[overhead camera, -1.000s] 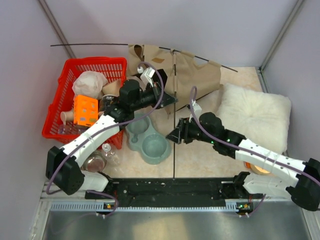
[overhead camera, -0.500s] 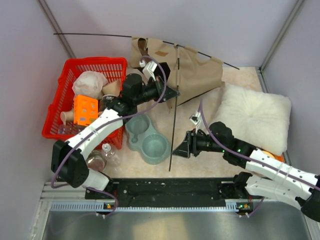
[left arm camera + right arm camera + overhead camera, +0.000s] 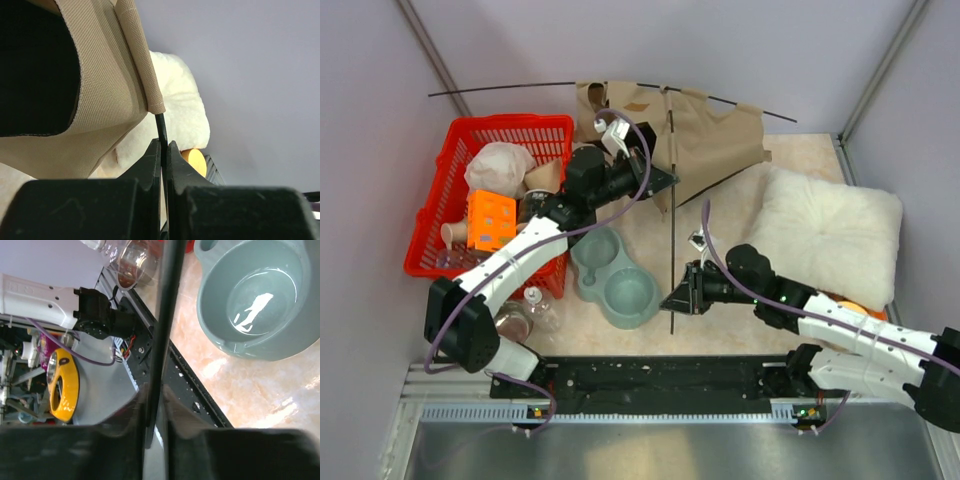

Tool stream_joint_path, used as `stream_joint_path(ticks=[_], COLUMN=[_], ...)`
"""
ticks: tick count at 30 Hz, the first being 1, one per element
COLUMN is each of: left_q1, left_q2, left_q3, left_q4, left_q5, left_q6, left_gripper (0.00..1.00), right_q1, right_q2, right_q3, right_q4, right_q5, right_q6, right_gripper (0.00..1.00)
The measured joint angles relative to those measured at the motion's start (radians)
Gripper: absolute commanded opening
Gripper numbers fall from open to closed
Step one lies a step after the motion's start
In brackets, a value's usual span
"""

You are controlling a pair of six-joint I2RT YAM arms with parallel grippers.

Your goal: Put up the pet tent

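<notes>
Across the bench (image 3: 807,152), the tan pet tent (image 3: 715,140) sags against the far wall, just beside the fluffy cushion (image 3: 830,235). Its thin dark pole (image 3: 671,250) runs toward me. My left end effector (image 3: 163,145) is clamped on that pole right below the fabric sleeve. My right end effector (image 3: 156,395) straddles the pole lower down; gripping or not, I can't tell.

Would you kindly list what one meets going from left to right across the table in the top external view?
Red basket → green double bowl → thin dark pole → fluffy white cushion.

Basket (image 3: 510,120), bowl (image 3: 630,292) crowd left; cushion (image 3: 830,235) blocks right.
</notes>
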Motion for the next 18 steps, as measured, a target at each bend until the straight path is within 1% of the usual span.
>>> stream_joint_path(ticks=[3,4,7,8,9,13,18], left_q1=[0.0,0.0,0.001,0.002,0.004,0.026,0.046], left_q2=[0.006,0.008,0.009,0.009,0.009,0.009,-0.023], left_q3=[0.0,0.0,0.0,0.0,0.0,0.0,-0.005], left_q4=[0.008,0.01,0.016,0.023,0.029,0.045,0.043], left_q5=[-0.003,-0.003,0.0,0.004,0.006,0.037,0.092], left_q6=[-0.001,-0.001,0.002,0.014,0.027,0.031,0.027], left_gripper=[0.0,0.06,0.44,0.54,0.59,0.69,0.74], right_q1=[0.001,0.002,0.005,0.006,0.008,0.017,0.018], right_q2=[0.006,0.005,-0.006,-0.016,-0.027,-0.077,-0.085], right_q3=[0.0,0.0,0.0,0.0,0.0,0.001,0.018], right_q4=[0.009,0.008,0.003,0.001,0.0,-0.001,-0.011], right_q5=[0.002,0.004,0.024,0.029,0.035,0.066,0.107], right_q6=[0.013,0.015,0.029,0.033,0.039,0.065,0.101], right_gripper=[0.0,0.0,0.0,0.0,0.0,0.0,0.0])
